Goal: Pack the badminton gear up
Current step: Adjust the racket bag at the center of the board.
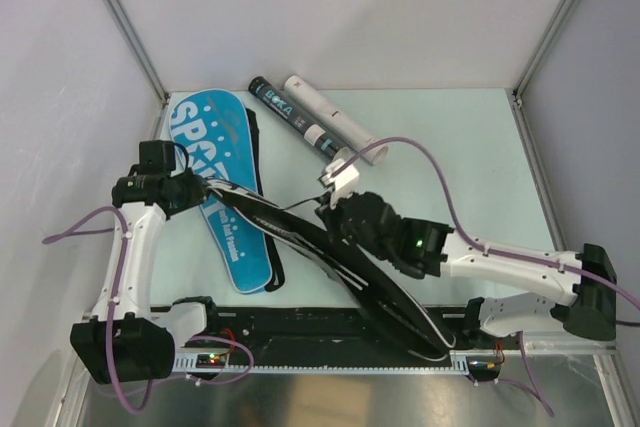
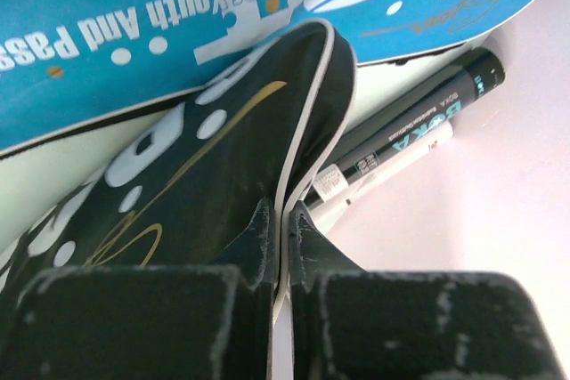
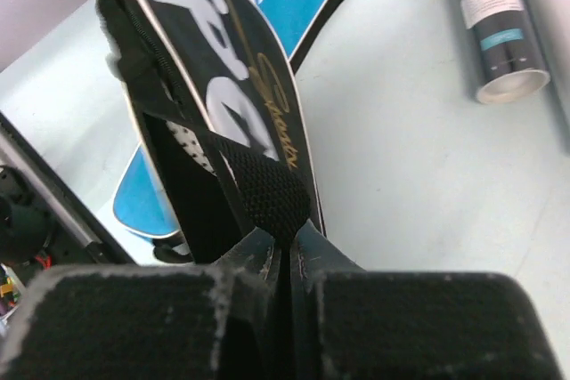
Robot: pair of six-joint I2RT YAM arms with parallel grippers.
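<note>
Right gripper [image 3: 287, 251] is clamped on the webbing strap [image 3: 267, 189] of the black bag [image 1: 290, 232]. Left gripper [image 2: 285, 220] pinches the bag's piped rim at nine o'clock, probably to stretch it open. Blue bag [image 1: 215, 147] lies at ten, tubes [image 1: 290, 115] at twelve.

Left claw [image 2: 283, 222] pinches black bag [image 2: 191, 166] rim

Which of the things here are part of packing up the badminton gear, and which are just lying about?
Part of the job: black bag, pinched by left end effector and right end effector; blue bag; black tube; white tube.
Not part of it: purple cables; table.
</note>
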